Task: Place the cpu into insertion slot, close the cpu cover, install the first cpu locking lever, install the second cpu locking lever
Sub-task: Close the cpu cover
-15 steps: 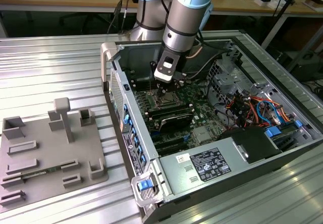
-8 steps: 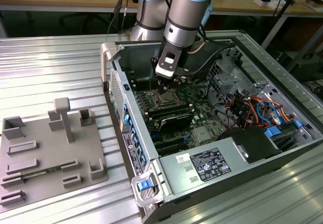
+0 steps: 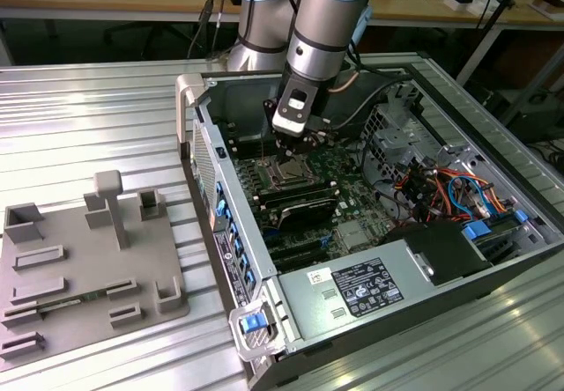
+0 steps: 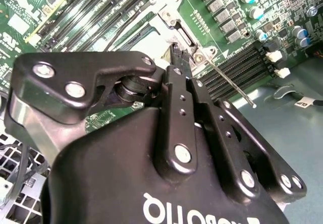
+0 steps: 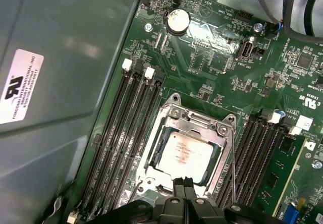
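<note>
My gripper (image 5: 184, 182) has its jaws together with nothing between them, tips down at the edge of the cover (image 5: 198, 125), which lies flat over the slot (image 5: 144, 178). The cpu (image 5: 184, 156) sits in the slot, its grey top showing through the cover's window. A thin lever (image 5: 233, 171) runs just beside the cover, between it and a bank of memory slots (image 5: 257, 153).

Quick headcount: one arm (image 3: 328, 21), one gripper (image 5: 183, 182), one open case (image 3: 190, 100), one cpu (image 5: 184, 153), one cover (image 5: 194, 124), one coin cell (image 5: 177, 21), two memory slot banks (image 5: 118, 133) flanking the socket, and one grey tray (image 3: 84, 241) outside.
</note>
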Motion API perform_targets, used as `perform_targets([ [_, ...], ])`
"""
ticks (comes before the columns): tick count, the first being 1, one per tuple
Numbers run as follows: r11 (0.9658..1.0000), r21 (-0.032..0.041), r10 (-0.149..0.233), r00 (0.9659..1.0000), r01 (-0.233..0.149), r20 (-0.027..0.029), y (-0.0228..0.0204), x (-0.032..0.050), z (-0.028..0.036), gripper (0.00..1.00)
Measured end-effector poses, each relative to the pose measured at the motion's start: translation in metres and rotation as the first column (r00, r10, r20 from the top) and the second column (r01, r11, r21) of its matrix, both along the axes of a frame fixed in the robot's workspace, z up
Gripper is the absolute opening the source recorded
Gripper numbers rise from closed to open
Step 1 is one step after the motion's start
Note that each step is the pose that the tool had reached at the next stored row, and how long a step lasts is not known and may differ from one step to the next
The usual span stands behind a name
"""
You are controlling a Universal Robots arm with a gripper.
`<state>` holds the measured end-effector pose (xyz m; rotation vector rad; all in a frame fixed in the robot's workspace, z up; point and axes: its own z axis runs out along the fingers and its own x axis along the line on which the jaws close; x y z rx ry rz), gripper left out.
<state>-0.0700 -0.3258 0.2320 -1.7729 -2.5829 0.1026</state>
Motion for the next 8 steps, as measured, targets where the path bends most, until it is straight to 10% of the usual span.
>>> perform_targets([
  [8, 1.0, 0.0, 0.009, 1.0, -0.009, 0.0, 0.0, 0.0, 0.0001, 0.11],
])
